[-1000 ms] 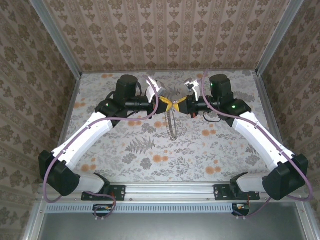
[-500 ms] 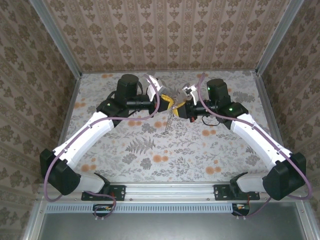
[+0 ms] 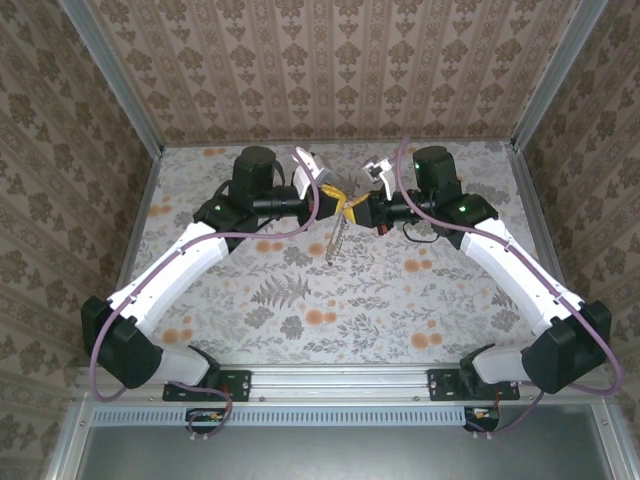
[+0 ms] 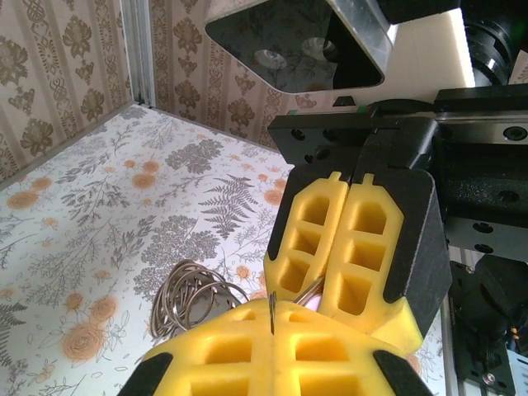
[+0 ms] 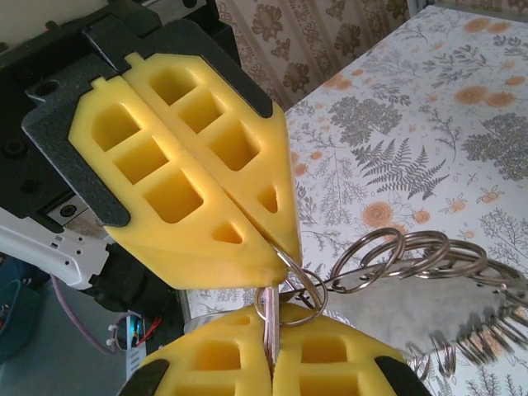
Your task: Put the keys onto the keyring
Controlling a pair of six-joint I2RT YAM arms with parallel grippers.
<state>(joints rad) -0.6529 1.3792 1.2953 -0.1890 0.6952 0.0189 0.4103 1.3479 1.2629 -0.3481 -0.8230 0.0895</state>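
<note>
Over the table's far middle, my left gripper (image 3: 337, 204) and right gripper (image 3: 353, 208) meet tip to tip, both shut. In the right wrist view, my right gripper (image 5: 268, 312) pinches a flat silvery key (image 5: 266, 297) that stands up through a small round keyring (image 5: 307, 285). The left gripper (image 5: 277, 247) holds that keyring by its upper edge. A chain of linked metal rings (image 5: 429, 252) trails off it to the right. In the left wrist view, my left gripper (image 4: 271, 310) clamps the thin ring edge-on, against the right gripper (image 4: 323, 299). The ring chain (image 3: 332, 242) hangs below both grippers.
The floral table (image 3: 300, 300) lies under the arms, walled by patterned panels with metal corner posts (image 3: 110, 80). The bunched rings (image 4: 186, 295) dangle above the table surface to the left of my left fingers.
The right gripper is still against the left one. The hanging ring chain has swung left and hangs shorter. Both grips stay shut.
</note>
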